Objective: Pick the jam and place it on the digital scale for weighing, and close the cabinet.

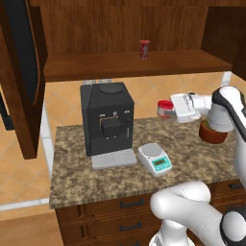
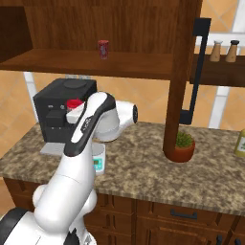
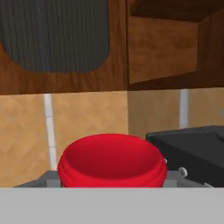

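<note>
Red and close against the hand camera, the lid of the jam [image 3: 112, 161] sits between the jaws, which are closed partway around the jar and carry it in the air. From the left base camera the gripper [image 1: 169, 109] reaches out level, pointing left, with the jam at its tip above the bench [image 1: 77, 173] and clear of the stone, to the right of the coffee machine [image 1: 106, 117] and above and behind the digital scale [image 1: 154, 159]. The white arm rises from the base at the lower right, bends at a high elbow and runs its forearm sideways to the hand. From the right base camera the arm's upper link crosses in front of the coffee machine, the jam's red lid shows just at the wrist, and a corner of the scale peeks out beside the arm.

Speckled brown stone tops the bench, with dark wood drawers [image 1: 129, 204] below. The scale lies flat in front of the coffee machine's right corner, its round grey plate bare. A potted plant [image 2: 182, 146] stands further right on the bench. Above, the cabinet [image 1: 129, 65] stands open, both doors swung outward, and a dark-red can [image 1: 144, 49] stands on its shelf. Beyond the right door a smaller shelf carries two shakers [image 2: 224, 51].
</note>
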